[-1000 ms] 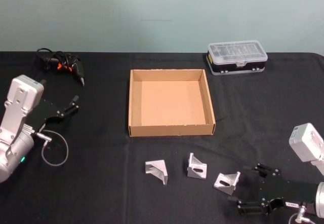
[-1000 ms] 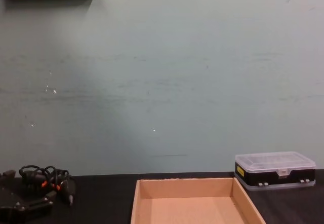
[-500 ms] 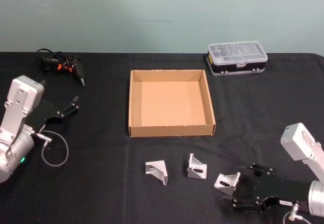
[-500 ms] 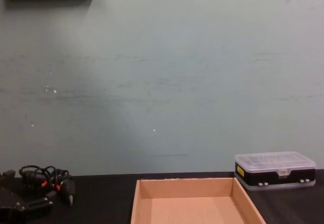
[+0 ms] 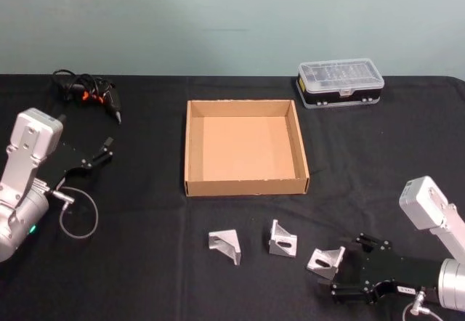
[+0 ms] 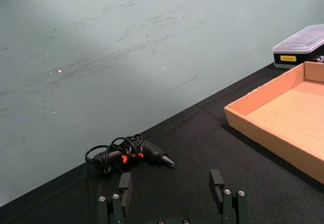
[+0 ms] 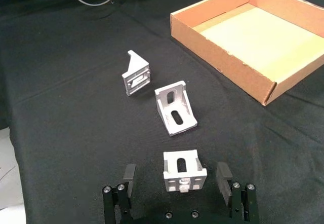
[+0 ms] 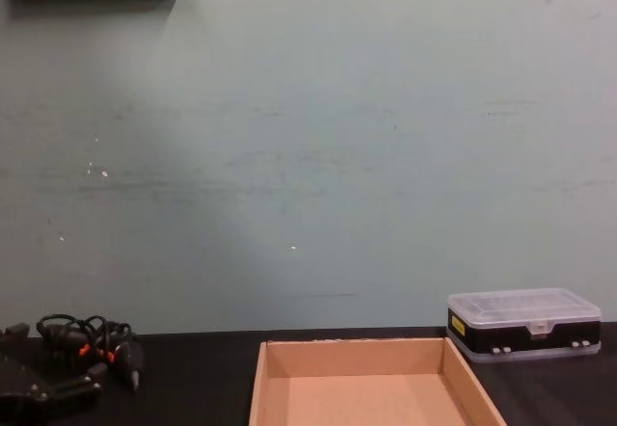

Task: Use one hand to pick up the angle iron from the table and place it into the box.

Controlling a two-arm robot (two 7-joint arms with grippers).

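Three small silver angle irons lie on the black table (image 5: 145, 212) in front of the tan cardboard box (image 5: 243, 187): left (image 5: 225, 245), middle (image 5: 282, 239) and right (image 5: 325, 261). My right gripper (image 5: 346, 266) is low at the right one, open. In the right wrist view that angle iron (image 7: 185, 171) sits between the two fingers (image 7: 223, 174) without contact, the other two angle irons (image 7: 175, 107) (image 7: 135, 75) lie beyond, and the box (image 7: 217, 57) is farther on. My left gripper (image 5: 100, 154) rests open at the table's left.
A black case with a clear lid (image 5: 340, 83) stands behind the box to the right. A black tool with a coiled cable (image 5: 91, 92) lies at the back left, and a thin wire loop (image 5: 78, 223) by the left arm.
My right gripper has slid left and lower along the table until its open fingers flank the rightmost angle iron. The left arm has stayed put.
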